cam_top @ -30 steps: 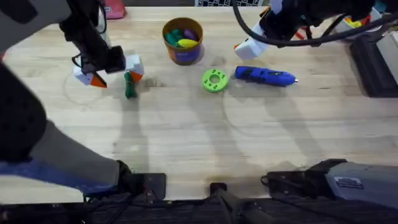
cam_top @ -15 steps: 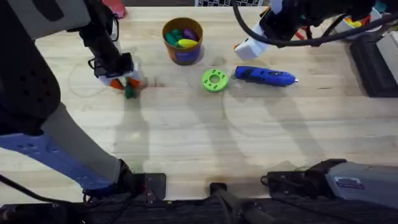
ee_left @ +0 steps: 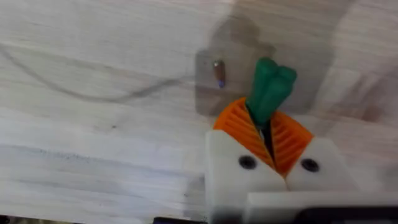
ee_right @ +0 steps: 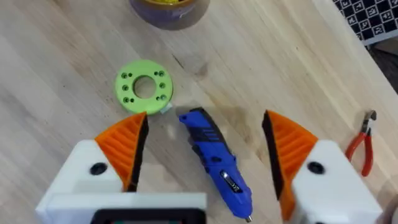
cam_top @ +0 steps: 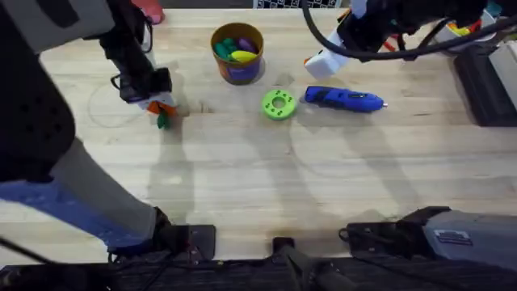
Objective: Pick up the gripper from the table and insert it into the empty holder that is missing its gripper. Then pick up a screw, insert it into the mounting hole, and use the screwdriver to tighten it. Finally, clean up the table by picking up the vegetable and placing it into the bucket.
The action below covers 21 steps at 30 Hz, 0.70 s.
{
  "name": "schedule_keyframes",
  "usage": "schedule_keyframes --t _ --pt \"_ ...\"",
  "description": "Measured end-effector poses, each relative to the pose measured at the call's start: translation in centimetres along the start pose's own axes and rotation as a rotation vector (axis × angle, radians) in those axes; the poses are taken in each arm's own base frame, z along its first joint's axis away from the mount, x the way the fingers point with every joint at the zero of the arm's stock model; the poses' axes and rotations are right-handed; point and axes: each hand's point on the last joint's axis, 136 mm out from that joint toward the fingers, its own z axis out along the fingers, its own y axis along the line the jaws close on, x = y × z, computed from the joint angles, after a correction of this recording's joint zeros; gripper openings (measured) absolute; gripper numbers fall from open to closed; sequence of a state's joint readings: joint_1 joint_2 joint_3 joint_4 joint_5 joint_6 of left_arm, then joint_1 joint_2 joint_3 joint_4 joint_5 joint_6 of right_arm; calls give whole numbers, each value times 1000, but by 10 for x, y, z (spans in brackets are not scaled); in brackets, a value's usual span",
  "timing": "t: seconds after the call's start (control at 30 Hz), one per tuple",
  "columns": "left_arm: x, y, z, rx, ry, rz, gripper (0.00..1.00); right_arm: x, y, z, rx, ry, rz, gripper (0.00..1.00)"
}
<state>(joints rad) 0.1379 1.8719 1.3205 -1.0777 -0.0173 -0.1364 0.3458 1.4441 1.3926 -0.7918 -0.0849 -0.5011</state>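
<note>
My left gripper [cam_top: 158, 107] is shut on the dark-green vegetable [cam_top: 163, 120] at the table's left. In the left wrist view the orange pads [ee_left: 234, 126] clamp the vegetable [ee_left: 272, 87], whose end sticks out past them just above the wood. A small screw [ee_left: 218, 71] lies on the table close by. The orange-brown bucket [cam_top: 237, 53] stands at the back centre with toy pieces in it. The blue screwdriver [cam_top: 345, 99] lies right of centre. My right gripper [ee_right: 205, 146] hangs open above the screwdriver [ee_right: 214, 158]. The loose gripper tip and the empty holder are out of view.
A flat bright-green disc [cam_top: 279, 104] with holes lies between bucket and screwdriver. Red-handled pliers [ee_right: 362, 146] lie beyond the screwdriver toward the right edge. A dark box [cam_top: 489, 85] sits at the table's right side. Bare wood covers the front half.
My left gripper moved right onto the vegetable and shut on it. The right arm, screwdriver and disc stayed put.
</note>
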Motion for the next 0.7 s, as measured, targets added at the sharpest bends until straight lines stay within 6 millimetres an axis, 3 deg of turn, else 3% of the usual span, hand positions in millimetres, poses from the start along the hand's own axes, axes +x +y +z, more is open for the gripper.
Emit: schedule_keyframes --t 0.13,0.4,0.47,0.6,0.7 --pt "0 -4 -41 39 -99 -1 17 0 0 0 0 0 0 994" --pt "-9 -21 -187 153 -523 37 17 0 0 0 0 0 0 994" --pt "-7 -27 -215 171 -596 59 17 0 0 0 0 0 0 994" --pt "-1 -46 -247 202 -676 116 17 0 0 0 -2 -1 0 994" --pt "-2 -66 -255 224 -706 170 17 0 0 0 -2 -1 3 994"
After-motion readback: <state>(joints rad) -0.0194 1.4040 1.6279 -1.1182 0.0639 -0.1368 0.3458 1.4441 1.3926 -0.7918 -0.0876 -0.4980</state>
